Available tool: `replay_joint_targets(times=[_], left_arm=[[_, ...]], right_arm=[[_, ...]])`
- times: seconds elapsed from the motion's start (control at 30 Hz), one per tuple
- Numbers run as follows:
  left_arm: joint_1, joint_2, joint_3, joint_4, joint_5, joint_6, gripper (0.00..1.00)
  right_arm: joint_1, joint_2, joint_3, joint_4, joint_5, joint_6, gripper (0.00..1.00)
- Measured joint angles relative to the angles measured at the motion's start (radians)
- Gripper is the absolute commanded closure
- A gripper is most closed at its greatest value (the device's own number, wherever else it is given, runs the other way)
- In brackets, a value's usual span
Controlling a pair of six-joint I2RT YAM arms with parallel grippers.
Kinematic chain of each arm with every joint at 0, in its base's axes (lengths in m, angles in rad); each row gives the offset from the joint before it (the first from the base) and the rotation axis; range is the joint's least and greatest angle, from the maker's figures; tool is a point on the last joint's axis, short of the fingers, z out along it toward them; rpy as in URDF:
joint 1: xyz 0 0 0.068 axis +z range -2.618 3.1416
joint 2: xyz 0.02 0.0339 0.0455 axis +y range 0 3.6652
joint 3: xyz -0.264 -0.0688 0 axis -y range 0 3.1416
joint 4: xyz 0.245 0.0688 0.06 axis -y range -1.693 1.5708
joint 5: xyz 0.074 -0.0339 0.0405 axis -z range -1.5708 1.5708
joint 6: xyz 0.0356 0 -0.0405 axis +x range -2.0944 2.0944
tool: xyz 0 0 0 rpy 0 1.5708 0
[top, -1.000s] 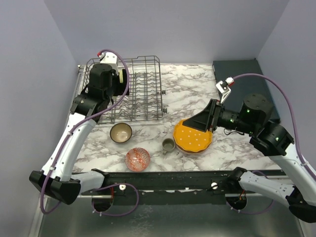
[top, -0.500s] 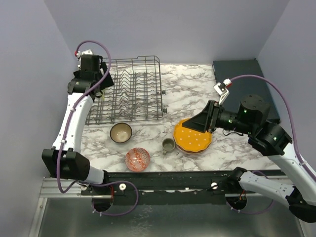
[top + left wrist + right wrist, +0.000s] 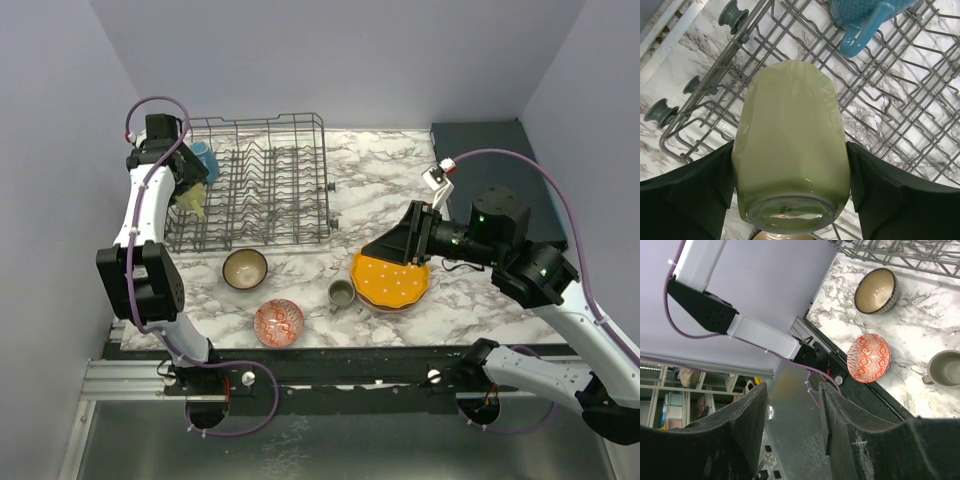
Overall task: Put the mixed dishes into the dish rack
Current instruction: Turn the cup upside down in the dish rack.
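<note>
1. The red bowl [image 3: 278, 322] sits nearest the arm bases, upright on the marble counter [image 3: 400, 180].
2. Just behind it and to the right stands the grey cup [image 3: 342, 294], with its handle toward the bowl.
3. The brown bowl [image 3: 245, 268] stands to the left of the cup, apart from it and just in front of the rack.
4. The orange plate [image 3: 390, 280] lies right of the cup on a pink plate [image 3: 400, 306], of which only a rim shows.
5. The right end effector [image 3: 368, 254] is high above the counter. Its wrist view shows a moderate gap between the fingers [image 3: 740, 440] and nothing in it.
6. The rack [image 3: 270, 185] stands on the far left of the counter.
7. The left end effector [image 3: 792, 190] is closed wide on the green mug [image 3: 790, 145], which fills the gap between the fingers, with its base toward the camera.
8. That mug [image 3: 190, 197] is at the rack's left end. Whether it rests on the wires I cannot tell.
9. The blue mug [image 3: 203, 158] is in the rack's far left corner, just beyond the green one.
10. A dark tray [image 3: 490, 140] lies at the far right.
</note>
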Motion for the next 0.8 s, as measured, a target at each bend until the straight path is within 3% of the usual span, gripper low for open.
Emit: replay_joint_targets(times=[0.8], left_arm=[[0.037, 0.365, 0.234, -0.023, 0.057, -0.081, 1.00]], right_arm=[[0.000, -0.012, -0.073, 0.000, 0.001, 0.000, 0.49]])
